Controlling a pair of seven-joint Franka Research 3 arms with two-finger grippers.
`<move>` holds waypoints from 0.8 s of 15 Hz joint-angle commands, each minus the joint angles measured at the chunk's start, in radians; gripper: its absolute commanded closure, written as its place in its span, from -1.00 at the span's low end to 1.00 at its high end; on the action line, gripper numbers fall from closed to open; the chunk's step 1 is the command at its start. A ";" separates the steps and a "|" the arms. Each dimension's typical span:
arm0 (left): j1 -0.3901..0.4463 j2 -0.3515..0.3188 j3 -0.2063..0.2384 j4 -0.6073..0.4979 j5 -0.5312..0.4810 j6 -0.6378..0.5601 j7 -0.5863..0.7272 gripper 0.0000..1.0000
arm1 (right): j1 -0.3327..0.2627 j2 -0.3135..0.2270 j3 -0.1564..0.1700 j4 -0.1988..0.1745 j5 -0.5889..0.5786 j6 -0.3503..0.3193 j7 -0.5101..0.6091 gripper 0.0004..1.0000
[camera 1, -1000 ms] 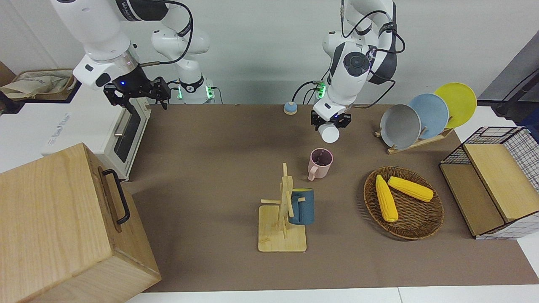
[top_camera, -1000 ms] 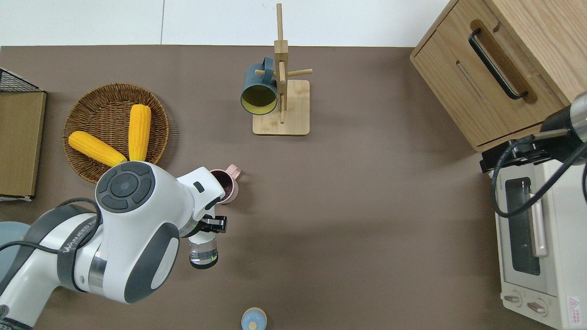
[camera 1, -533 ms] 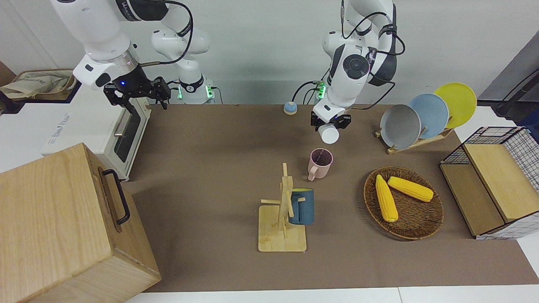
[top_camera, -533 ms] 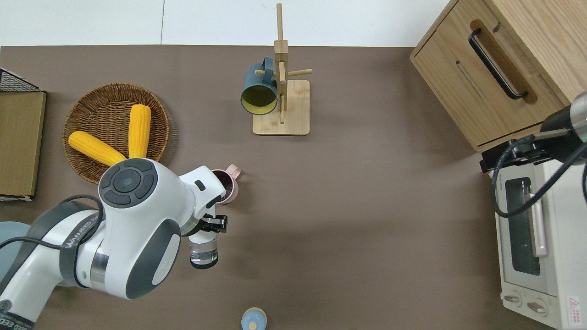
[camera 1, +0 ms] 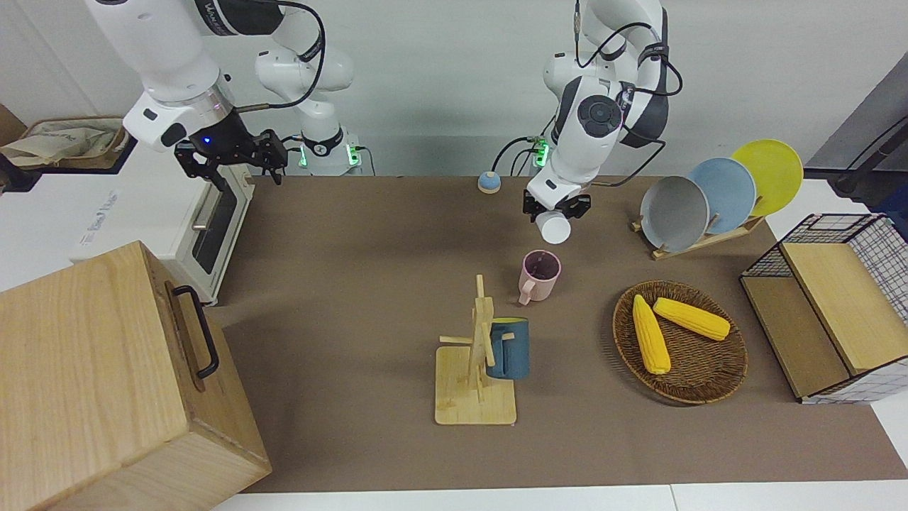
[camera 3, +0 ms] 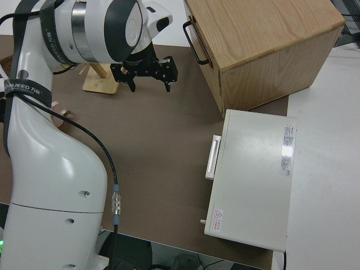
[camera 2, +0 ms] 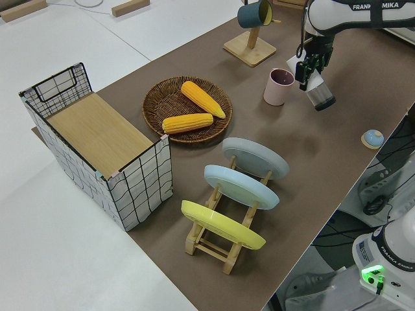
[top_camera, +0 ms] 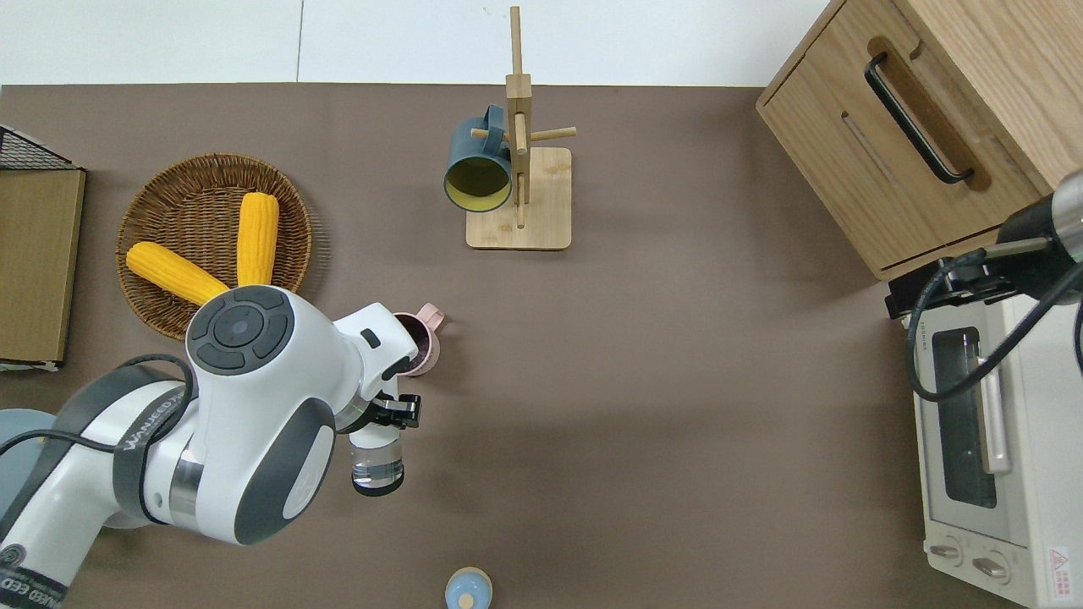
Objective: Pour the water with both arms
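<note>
Just above the table, nearer the robots than the pink mug (top_camera: 416,342), the left gripper (top_camera: 385,416) stays clamped on a tilted clear bottle (top_camera: 377,468), holding still since a second ago; pouring looks finished. The right gripper (camera 3: 149,72), jaws apart, is parked.

Front view: set across the table (camera 1: 369,234), facing the robots, wide enough to take in both arms and the whole brown mat.
Overhead view: looks straight down, arms entering from the lower left and the right edge; shares the mug rack (top_camera: 518,161) and corn basket (top_camera: 161,211) with the front view.
Left side view: raised, at the plate rack (camera 2: 224,243) end, looking diagonally along the table.
Right side view: close above the right arm, over the toaster oven (camera 3: 253,180); overlap with other views seems slight.
</note>
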 commanded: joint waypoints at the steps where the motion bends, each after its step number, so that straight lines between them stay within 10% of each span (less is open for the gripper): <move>1: -0.005 0.002 -0.004 0.037 0.021 -0.041 -0.045 1.00 | -0.007 -0.021 0.003 -0.025 0.019 0.004 -0.015 -0.98; 12: -0.005 -0.120 -0.002 -0.160 0.004 0.258 -0.044 1.00 | -0.007 -0.021 0.003 -0.025 0.019 0.004 -0.015 -0.98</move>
